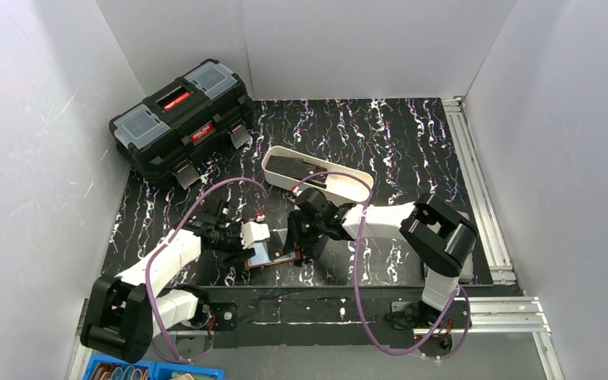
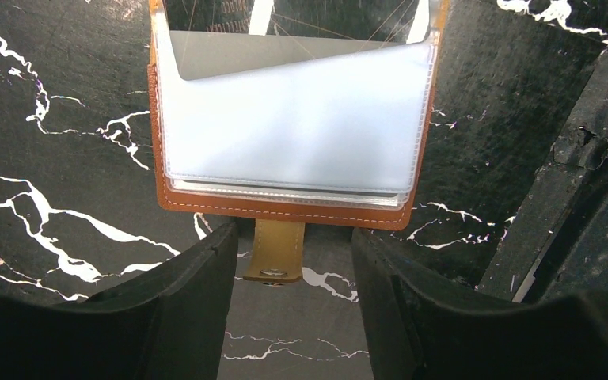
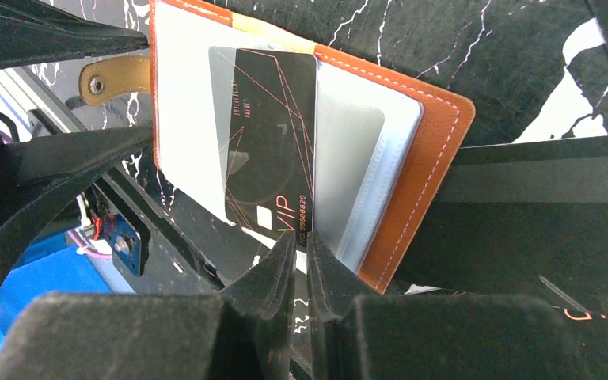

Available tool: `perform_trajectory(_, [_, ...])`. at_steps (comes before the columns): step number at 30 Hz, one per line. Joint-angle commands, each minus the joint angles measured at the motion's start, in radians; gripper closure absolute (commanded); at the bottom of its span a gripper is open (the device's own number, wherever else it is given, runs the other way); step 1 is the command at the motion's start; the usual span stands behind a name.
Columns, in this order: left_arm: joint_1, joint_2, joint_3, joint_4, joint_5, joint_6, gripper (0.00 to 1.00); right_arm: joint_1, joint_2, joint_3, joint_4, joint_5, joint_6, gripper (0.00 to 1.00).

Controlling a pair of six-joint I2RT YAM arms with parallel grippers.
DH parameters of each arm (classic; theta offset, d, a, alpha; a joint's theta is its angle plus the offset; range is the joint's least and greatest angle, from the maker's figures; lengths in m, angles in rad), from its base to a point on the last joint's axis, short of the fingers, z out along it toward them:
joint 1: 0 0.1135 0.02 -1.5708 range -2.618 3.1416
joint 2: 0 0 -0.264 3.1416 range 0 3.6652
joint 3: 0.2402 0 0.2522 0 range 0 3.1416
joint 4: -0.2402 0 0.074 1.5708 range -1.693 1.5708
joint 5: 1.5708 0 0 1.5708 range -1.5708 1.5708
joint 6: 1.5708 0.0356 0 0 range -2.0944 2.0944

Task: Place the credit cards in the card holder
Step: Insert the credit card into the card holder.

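Note:
The card holder [image 1: 271,256] lies open on the black marbled table between both arms, brown leather with clear sleeves [image 2: 293,127]. My left gripper [image 2: 293,232] is open, its fingers standing either side of the holder's snap-tab strap [image 2: 275,252] without touching it. My right gripper [image 3: 301,241] is shut on the near edge of a black credit card [image 3: 273,134] printed "VIP". The card lies over the open holder [image 3: 431,150], its far part hazy under a clear sleeve. More dark cards [image 1: 293,166] lie in the white tray.
A long white tray [image 1: 347,179] stands behind the grippers. A big black toolbox [image 1: 182,123] sits at the back left. Metal rails [image 1: 475,182] run along the table's right side, and blue bins [image 1: 119,370] sit below the left arm's base.

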Motion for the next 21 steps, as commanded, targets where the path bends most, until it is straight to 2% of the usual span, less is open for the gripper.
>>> perform_trajectory(1, [-0.012, -0.009, -0.011, -0.032, 0.013, 0.002, 0.47, 0.005, -0.019, 0.042, -0.017, 0.005, -0.019, 0.83])
perform_trajectory(15, [-0.041, -0.018, -0.015, -0.03, 0.015, 0.007, 0.47, 0.027, 0.041, 0.144, -0.048, -0.028, -0.027, 0.87])
perform_trajectory(21, [-0.042, -0.034, -0.02, -0.031, 0.013, -0.004, 0.47, 0.025, -0.023, 0.062, -0.084, 0.02, -0.055, 0.86])
